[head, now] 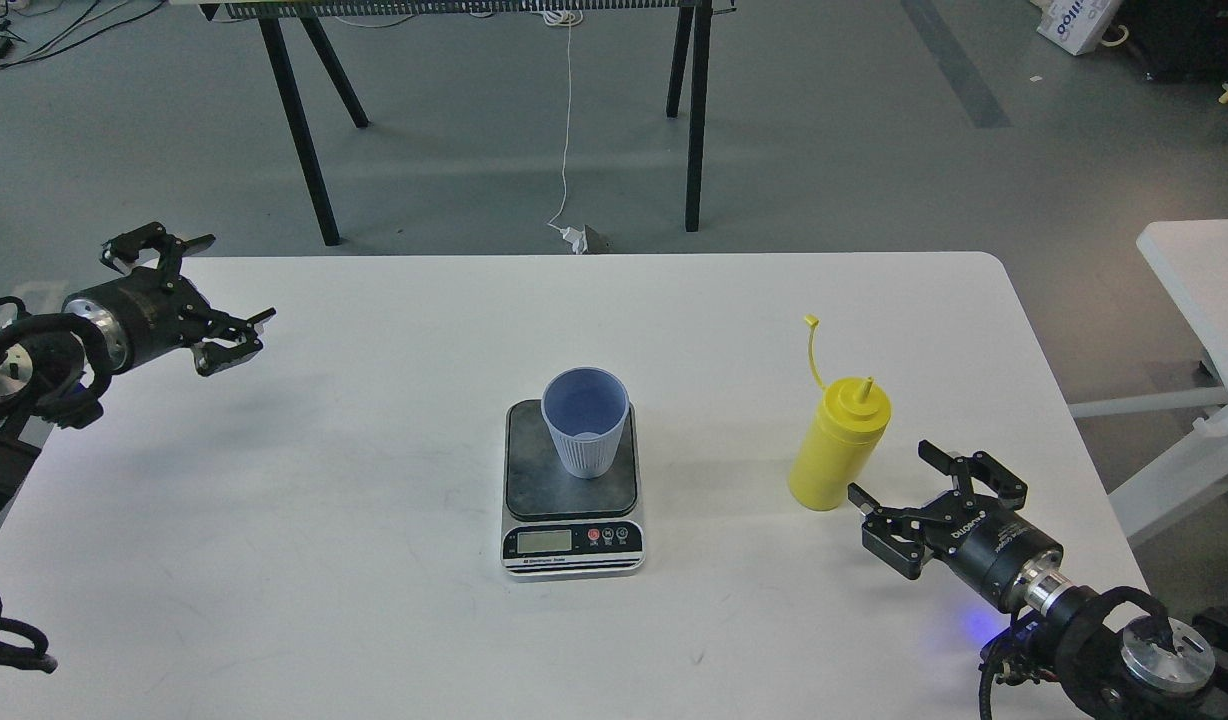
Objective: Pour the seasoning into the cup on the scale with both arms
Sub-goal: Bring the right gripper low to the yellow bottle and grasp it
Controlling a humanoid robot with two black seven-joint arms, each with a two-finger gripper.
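Observation:
The yellow seasoning bottle [836,448] stands upright on the white table [374,600], right of centre, its cap strap curling up to the left. The light-blue ribbed cup [585,421] stands upright on the dark platform of the scale [571,540] at the table's middle. My right gripper [899,495] is open and empty, low over the table just right of the bottle's base, not touching it. My left gripper [196,292] is open and empty, above the table's far left edge, far from the cup.
A second white table [1199,270] stands off to the right. Black trestle legs [304,120] and a white cable [566,130] are on the grey floor behind the table. A black cable loop [4,630] lies at the table's left front edge.

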